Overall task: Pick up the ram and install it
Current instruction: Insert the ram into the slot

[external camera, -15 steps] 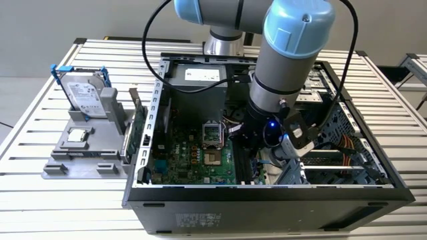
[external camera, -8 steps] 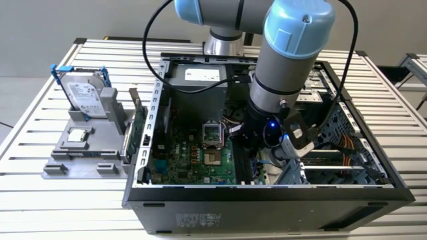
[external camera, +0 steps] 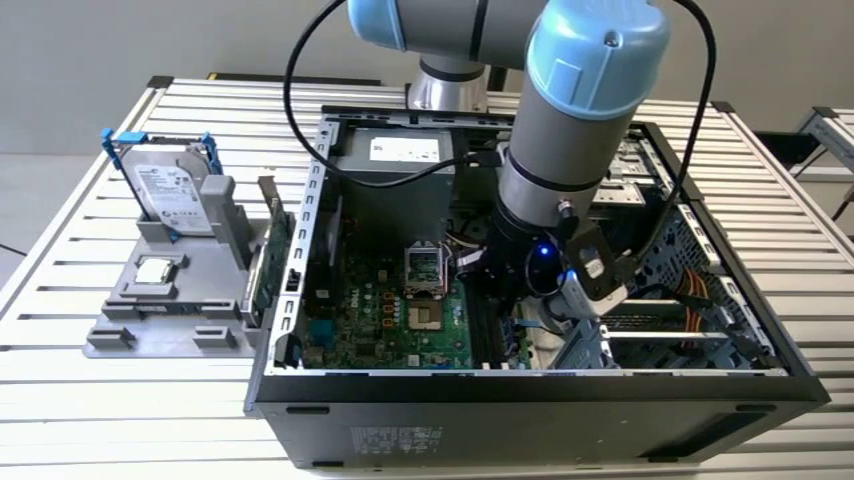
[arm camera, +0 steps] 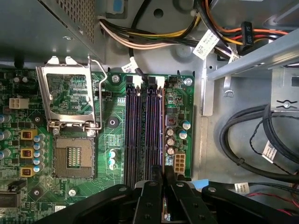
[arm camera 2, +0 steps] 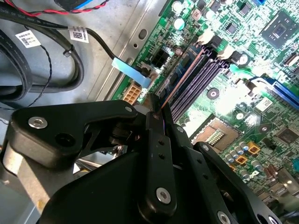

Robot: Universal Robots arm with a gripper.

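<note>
My gripper [external camera: 518,300] is down inside the open computer case [external camera: 534,390], over the motherboard [external camera: 387,310]. In both wrist views its black fingers [arm camera: 152,196] are shut on the ram [arm camera: 162,133], which shows edge-on as a thin brownish line [arm camera 2: 183,77]. The ram runs along the outermost of the dark purple memory slots [arm camera: 140,130], on the side next to a row of capacitors [arm camera: 171,135]. How deep it sits in that slot cannot be told. The gripper [arm camera: 163,171] holds the strip near its middle.
An open CPU socket [arm camera: 70,158] with its raised metal frame [arm camera: 70,95] lies beside the slots. Thick black cables [arm camera: 252,149] and a wire bundle [arm camera: 154,39] crowd the case. At the exterior view's left, a grey holder [external camera: 160,310] carries a hard drive [external camera: 174,195] and an upright green board [external camera: 276,262].
</note>
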